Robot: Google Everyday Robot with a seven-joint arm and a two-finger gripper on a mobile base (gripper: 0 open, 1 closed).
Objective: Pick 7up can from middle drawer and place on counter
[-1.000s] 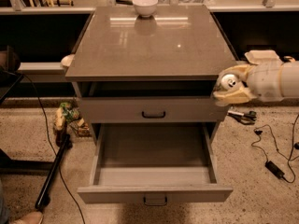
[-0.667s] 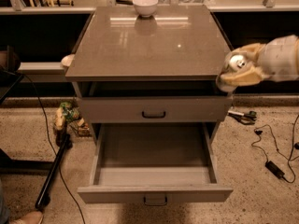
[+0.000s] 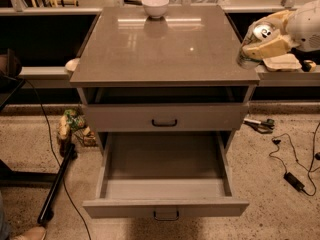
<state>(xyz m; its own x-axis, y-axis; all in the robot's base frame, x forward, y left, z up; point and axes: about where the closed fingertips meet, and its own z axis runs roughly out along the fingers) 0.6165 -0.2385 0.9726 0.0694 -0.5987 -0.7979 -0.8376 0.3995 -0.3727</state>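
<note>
One gripper [image 3: 256, 47] clamps 7up can [image 3: 261, 32] | right edge of counter [image 3: 165, 49] (middle drawer [image 3: 165, 161] open)

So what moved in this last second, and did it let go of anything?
The gripper, shut on the can, rose from beside the closed drawer to the right edge of the counter, and the can is now above the countertop level. Nothing was let go. The open drawer, which is empty, and the bowl at the back of the counter stayed put.
</note>
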